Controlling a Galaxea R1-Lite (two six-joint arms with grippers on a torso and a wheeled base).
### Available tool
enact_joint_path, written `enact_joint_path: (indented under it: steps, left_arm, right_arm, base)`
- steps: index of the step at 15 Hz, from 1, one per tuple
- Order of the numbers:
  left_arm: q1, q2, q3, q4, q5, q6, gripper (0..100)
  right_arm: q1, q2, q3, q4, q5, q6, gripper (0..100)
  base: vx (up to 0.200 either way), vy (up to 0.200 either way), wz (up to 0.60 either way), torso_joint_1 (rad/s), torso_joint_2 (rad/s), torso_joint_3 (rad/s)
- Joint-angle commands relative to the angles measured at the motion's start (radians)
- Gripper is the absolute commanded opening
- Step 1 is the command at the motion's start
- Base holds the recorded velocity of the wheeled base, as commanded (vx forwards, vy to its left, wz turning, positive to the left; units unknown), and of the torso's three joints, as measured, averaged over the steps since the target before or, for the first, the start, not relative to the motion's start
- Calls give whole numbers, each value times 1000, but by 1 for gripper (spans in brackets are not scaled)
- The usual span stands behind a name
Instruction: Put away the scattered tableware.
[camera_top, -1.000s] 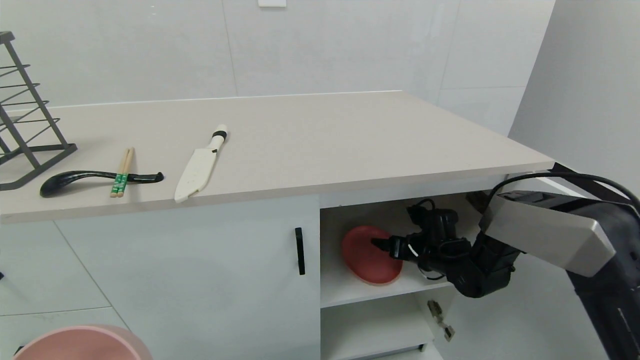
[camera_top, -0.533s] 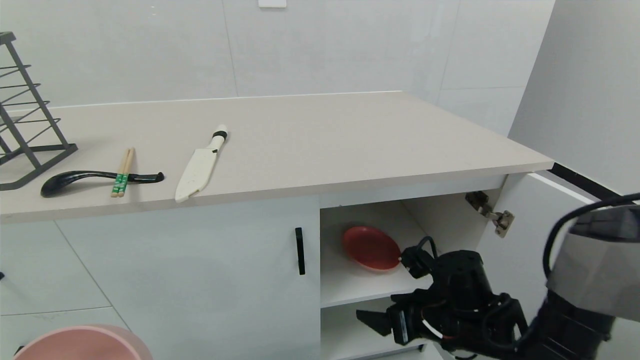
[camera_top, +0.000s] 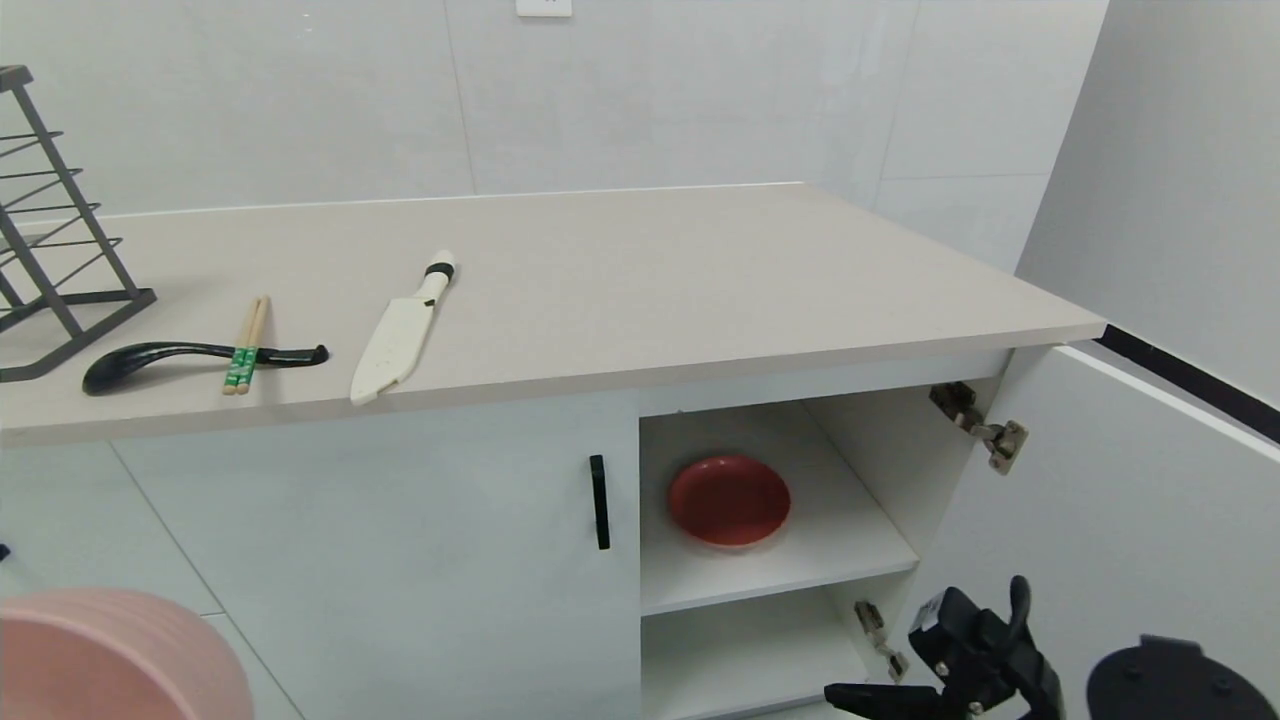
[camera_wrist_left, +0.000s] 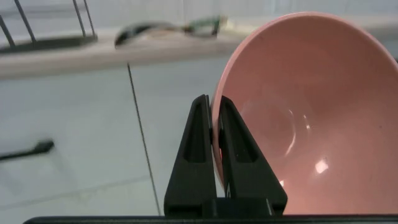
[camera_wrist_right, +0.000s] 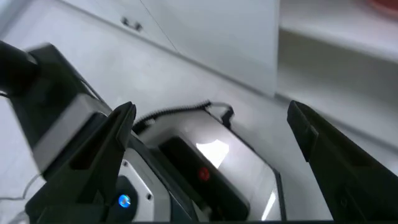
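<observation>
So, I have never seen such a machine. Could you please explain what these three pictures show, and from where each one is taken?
It is a robot with two arms, each ending in a gripper. The wide picture comes from a camera on its head, looking at a counter and a cabinet. The other two come from cameras on its wrists. On the counter lie a black spoon, chopsticks across its handle, a white knife and a wire rack. In the open cabinet a red plate sits on the upper shelf. The left gripper is shut on the rim of a pink bowl. The right gripper is open, holds nothing, and hangs low near the cabinet.
</observation>
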Motion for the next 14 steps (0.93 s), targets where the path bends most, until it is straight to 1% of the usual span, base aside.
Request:
enact_joint_path:
  steps: [1,2,3,4,5,6,7,8,9,10,12,13,14]
  left_arm:
    - [2,252,-196,4,-80,-19,0]
    - [2,262,-196,20,-97,-7,0]
    - [-4,348,-199,68,-172,90,0]
    - [-13,392,-206,66,-186,146,0]
    - [-77,519,-249,62,-191,298,0]
    - [-146,605,-282,62,-191,352,0]
    - [-219,699,-320,60,-188,377,0]
    - [-274,774,-338,45,-175,383,0]
    - [-312,815,-340,27,-160,383,0]
    - [-456,918,-340,-26,-77,381,0]
    - [-689,1059,-343,-124,95,369,0]
    - [-815,1121,-348,-158,196,354,0]
    - [-867,1145,-352,-162,249,341,0]
  right_arm:
    - [45,-55,-3,-70,8,-1,100]
    - [48,-55,-7,-76,8,0,100]
    - [56,-55,-52,-98,10,-1,100]
    - [57,-55,-72,-98,14,-1,100]
    - [60,-55,-112,-98,21,-1,100]
    - [62,-55,-124,-99,22,-1,100]
    - [62,-55,-138,-107,21,-1,100]
    - [63,-58,-138,-110,21,-1,100]
    - [63,-60,-138,-113,22,-1,100]
    - [62,-61,-139,-113,21,0,100]
    - [60,-61,-139,-113,22,0,100]
    - [60,-63,-138,-113,21,0,100]
    - [60,-68,-138,-113,21,0,100]
  base:
    - [0,0,0,0,0,0]
    - [0,0,0,0,0,0]
    - [0,0,0,0,0,0]
    - [0,0,0,0,0,0]
    - [0,0,0,0,0,0]
    - [0,0,0,0,0,0]
    - [0,0,0,0,0,0]
    - [0,0,0,0,0,0]
    - [0,0,0,0,0,0]
    - [0,0,0,0,0,0]
    - [0,0,0,0,0,0]
    - [0,0,0,0,0,0]
    - [0,0,0,0,0,0]
